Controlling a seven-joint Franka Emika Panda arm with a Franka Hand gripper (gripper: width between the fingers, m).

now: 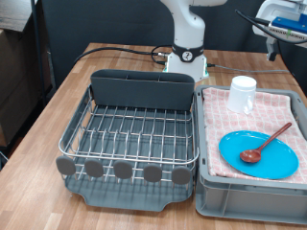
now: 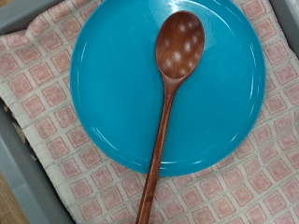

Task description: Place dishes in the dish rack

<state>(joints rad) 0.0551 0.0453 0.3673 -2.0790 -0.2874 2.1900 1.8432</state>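
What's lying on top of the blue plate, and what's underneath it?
A brown wooden spoon lies on the light-blue plate, its bowl on the plate and its handle reaching past the rim. Under the plate is the pink checked cloth lining the grey crate; the cloth beneath the plate is hidden.

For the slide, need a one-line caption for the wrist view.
Wrist view: wooden spoon lying across the light-blue plate on pink checked cloth; claw not visible.

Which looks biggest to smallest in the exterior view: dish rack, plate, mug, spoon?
1. dish rack
2. plate
3. spoon and mug: similar; spoon longer, mug bulkier, and the mug sits farther from the camera. Gripper visible at the top right.
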